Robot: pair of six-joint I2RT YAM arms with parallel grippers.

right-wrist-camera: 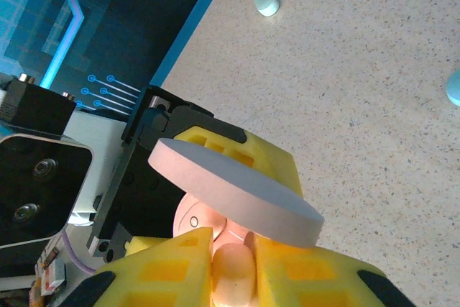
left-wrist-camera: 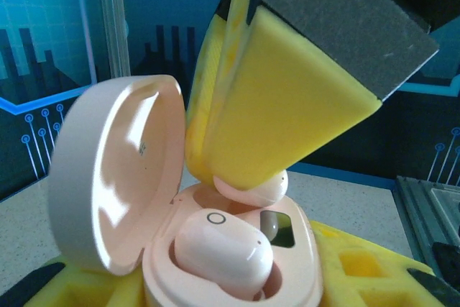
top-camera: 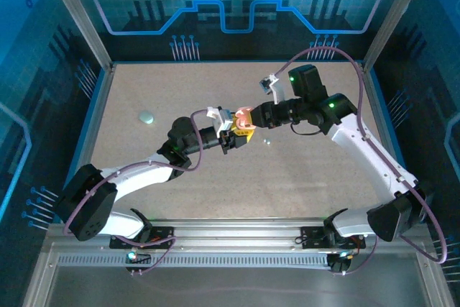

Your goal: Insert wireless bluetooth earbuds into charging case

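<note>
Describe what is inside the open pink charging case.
One pink earbud sits in the near well of the case. A second earbud, pinched by the right gripper, is at the far well; the yellow fingers and that bud hide its floor.

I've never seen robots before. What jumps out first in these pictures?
At the middle of the table, an open pink charging case is gripped in the left arm's yellow fingers. One pink earbud already sits in it, while the right arm's yellow fingers pinch a second earbud right at the other socket.
</note>
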